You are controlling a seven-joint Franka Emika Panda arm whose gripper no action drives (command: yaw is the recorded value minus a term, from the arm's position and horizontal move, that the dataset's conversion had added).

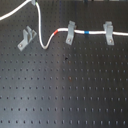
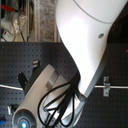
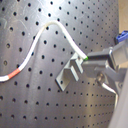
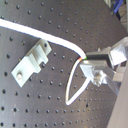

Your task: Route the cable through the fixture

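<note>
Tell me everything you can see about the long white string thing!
The cable is a long, thin, white, bendy cord with a short red band and a short blue band. In the first exterior view it runs through two grey clips on the black pegboard, dips into a loop, then climbs toward the top left. It has not entered the fixture's left clip yet. In both wrist views the gripper appears to pinch it.

No text, label, brand, number or sign can be read in any view; the black perforated metal board (image 1: pixel 65 95) and the glossy white robot arm casing (image 2: pixel 85 30) carry no legible marking
</note>
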